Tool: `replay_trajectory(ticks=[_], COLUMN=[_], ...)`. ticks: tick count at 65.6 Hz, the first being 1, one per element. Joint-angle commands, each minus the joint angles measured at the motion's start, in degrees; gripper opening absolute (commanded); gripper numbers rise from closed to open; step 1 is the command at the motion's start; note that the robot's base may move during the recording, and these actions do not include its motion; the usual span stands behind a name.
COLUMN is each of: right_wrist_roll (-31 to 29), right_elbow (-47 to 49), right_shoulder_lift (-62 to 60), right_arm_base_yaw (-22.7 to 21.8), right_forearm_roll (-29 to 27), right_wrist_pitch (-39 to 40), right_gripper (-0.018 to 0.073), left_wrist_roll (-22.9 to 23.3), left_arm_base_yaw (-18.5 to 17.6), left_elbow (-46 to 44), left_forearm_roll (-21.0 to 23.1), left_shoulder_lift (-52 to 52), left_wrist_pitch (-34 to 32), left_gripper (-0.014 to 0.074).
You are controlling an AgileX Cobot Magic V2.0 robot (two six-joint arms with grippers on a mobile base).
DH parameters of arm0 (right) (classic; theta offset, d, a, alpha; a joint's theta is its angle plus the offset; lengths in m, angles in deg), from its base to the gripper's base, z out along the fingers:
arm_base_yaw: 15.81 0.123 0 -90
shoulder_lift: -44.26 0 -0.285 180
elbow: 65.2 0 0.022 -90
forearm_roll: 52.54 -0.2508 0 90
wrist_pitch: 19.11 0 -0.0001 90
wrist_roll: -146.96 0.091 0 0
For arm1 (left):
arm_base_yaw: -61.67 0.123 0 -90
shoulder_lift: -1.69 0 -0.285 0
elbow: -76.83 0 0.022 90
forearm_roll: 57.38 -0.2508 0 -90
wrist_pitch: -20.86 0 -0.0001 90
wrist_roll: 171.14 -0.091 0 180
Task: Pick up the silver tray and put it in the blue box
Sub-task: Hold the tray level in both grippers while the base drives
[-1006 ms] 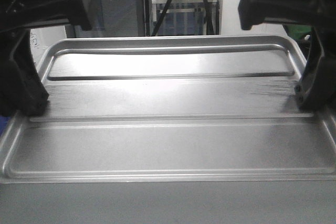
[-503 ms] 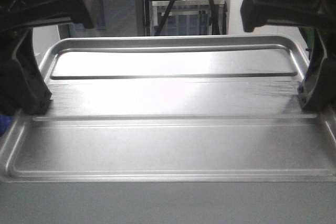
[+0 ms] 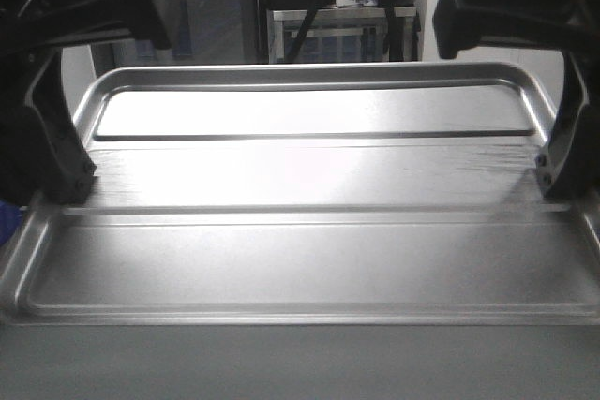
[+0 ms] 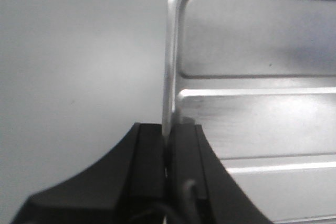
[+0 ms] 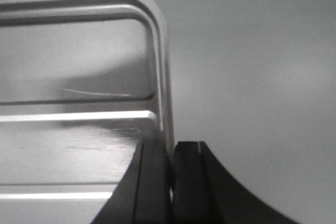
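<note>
silver tray (image 3: 309, 259) hung level because the left gripper (image 4: 168, 132) and right gripper (image 5: 171, 150) each pinched an opposite rim, sharing its weight.

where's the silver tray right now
The silver tray fills the front view, clamped at its side rims by the left tool and right tool.

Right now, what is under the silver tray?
Only a sliver of blue peeks out left of the silver tray. The tray covers everything else beneath it, so I cannot tell what is there.
</note>
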Motion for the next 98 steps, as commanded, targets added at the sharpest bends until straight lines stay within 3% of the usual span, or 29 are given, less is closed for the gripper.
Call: replay_trajectory(ticks=[1, 98], right_wrist_roll=[0.28, 0.28], right_elbow=[1.25, 1.25], right_shoulder_lift=[-1.28, -1.28], right_arm_base_yaw=[-0.10, -0.10], right_forearm_roll=[3.99, 3.99], right_wrist_pitch=[-2.59, -4.73], right_gripper=[0.0056, 0.0056], left_wrist_roll=[-0.11, -0.11], left_arm_base_yaw=[-0.26, -0.26], left_elbow=[-1.26, -1.26], left_forearm_roll=[-2.10, -2.10], left_shoulder_lift=[-1.45, -1.45], left_wrist_pitch=[1.42, 1.42], left_gripper=[-0.0104, -0.0104])
